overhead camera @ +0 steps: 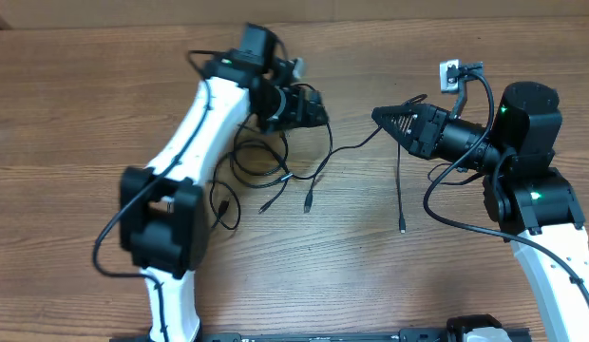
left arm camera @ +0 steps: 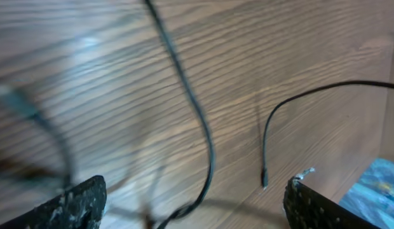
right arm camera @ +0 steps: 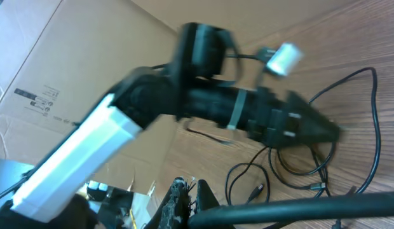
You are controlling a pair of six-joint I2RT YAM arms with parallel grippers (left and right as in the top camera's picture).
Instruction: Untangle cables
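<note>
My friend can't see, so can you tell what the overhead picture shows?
Two white robot arms reach over a wooden table. The left pincer is open by a loose tangle of thin black cables; the right pincer is shut, with one cable hanging from it.

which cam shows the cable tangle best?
Overhead: all the cables, loops and plug ends together. Left wrist catches only three strands; right wrist only a few loops.

Thin black cables [left arm camera: 208, 143]; brown wood-grain table [overhead camera: 85, 85]; white arm links [overhead camera: 195, 123] with black joints; tan cardboard box [right arm camera: 76, 51], upper left of frame.
</note>
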